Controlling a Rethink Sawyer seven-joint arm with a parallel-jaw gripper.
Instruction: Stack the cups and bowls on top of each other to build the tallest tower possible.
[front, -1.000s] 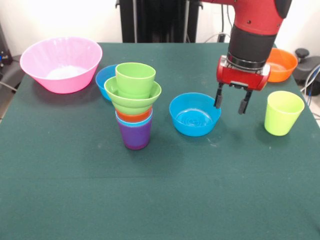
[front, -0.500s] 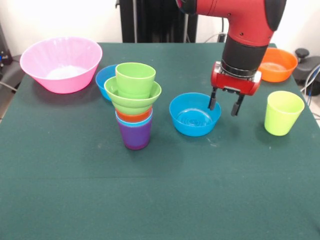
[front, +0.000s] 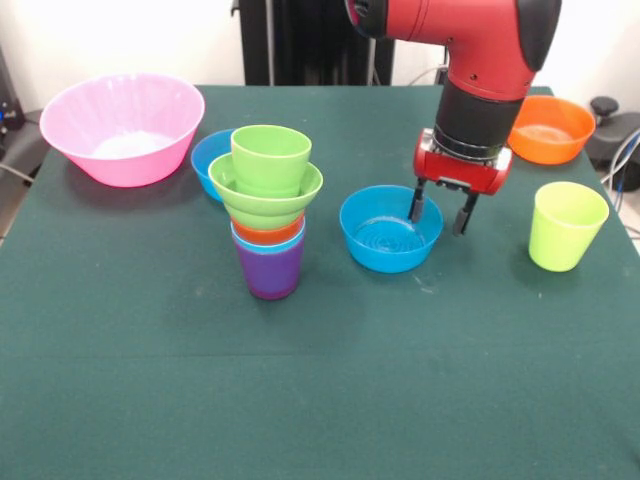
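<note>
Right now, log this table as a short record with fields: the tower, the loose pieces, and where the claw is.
tower: purple cup as base, then light blue, orange, green bowl, green cup on top
blue bowl: upright, alone mid-table
second blue bowl: behind the tower, partly hidden
pink bowl: far corner, upright
orange bowl: far side, partly behind the arm
yellow-green cup: upright, standing alone
claw: open, straddling the blue bowl's rim, one finger inside, one outside
</note>
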